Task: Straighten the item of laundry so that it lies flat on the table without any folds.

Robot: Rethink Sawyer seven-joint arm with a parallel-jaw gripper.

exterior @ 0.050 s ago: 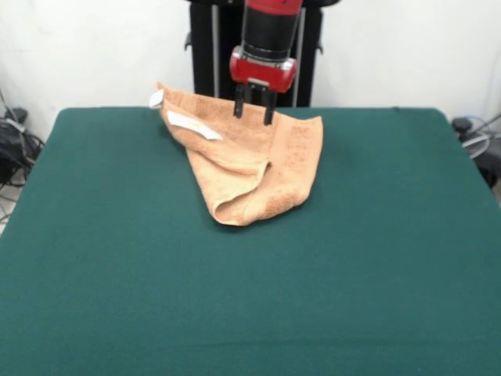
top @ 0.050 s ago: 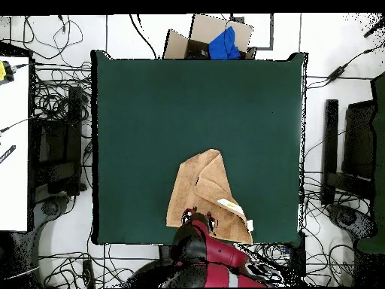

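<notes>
we see the towel [exterior @ 0.050 s ago: 250, 160] lying folded on the green table [exterior @ 0.050 s ago: 250, 298], in the part of the table nearest to the robot, close to that edge. it is not flat: in the front view one layer is folded over another, so the cloth makes a shape like a triangle, with a rounded fold at its lowest tip. a white label [exterior @ 0.050 s ago: 193, 124] lies on the upper layer, and a second small white tag [exterior @ 0.050 s ago: 156, 99] sticks out at the far left corner.

the gripper [exterior @ 0.050 s ago: 254, 111] comes down from above over the far edge of the towel. its two dark fingers [exterior @ 0.050 s ago: 239, 103] stand a little apart, and we see no cloth between them. whether the tips touch the towel we cannot tell.

in the overhead view the towel [top @ 0.050 s ago: 201, 194] lies near the bottom edge of the table [top @ 0.050 s ago: 150, 113], and the red arm [top @ 0.050 s ago: 218, 256] covers a part of its edge.
</notes>
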